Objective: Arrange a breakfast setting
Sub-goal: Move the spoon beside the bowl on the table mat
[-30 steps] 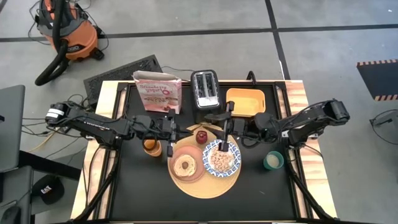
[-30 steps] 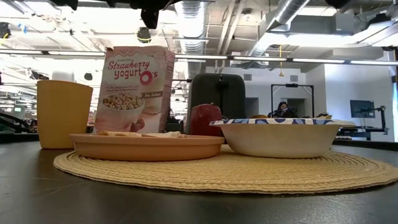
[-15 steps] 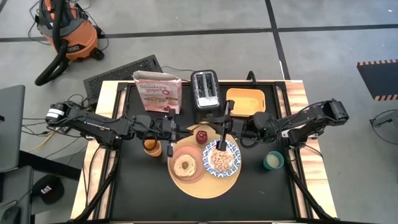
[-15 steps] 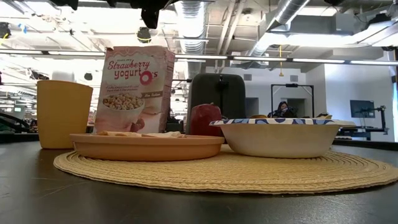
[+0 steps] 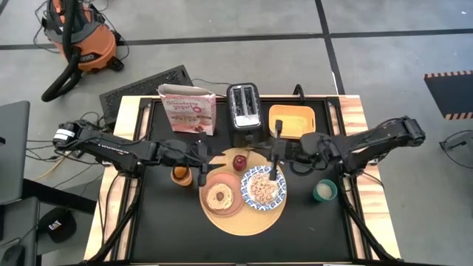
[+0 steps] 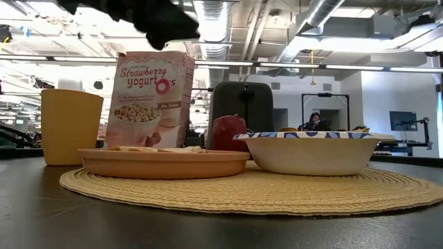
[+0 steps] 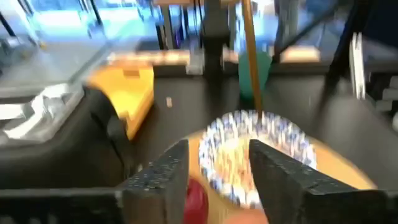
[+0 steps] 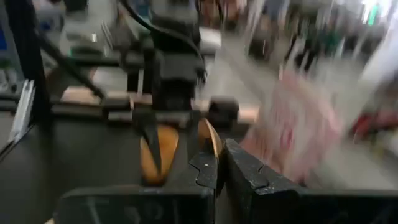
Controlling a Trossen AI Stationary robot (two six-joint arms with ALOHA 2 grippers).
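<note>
Both wrist views are smeared with blur; the right gripper (image 8: 219, 171) shows too soft to judge its fingers; the spoon (image 7: 252, 59) runs off the picture's top edge; in the low view a dark arm (image 6: 149, 17) (only its underside) is cut by the top edge; the toaster (image 6: 241, 114) hides behind the apple (image 6: 229, 133); the cereal (image 5: 262, 189) stays below the dish (image 6: 310, 152) rim.

Salmon-pink plate (image 5: 220, 195); blue-and-white patterned dish (image 5: 262, 185)
</note>
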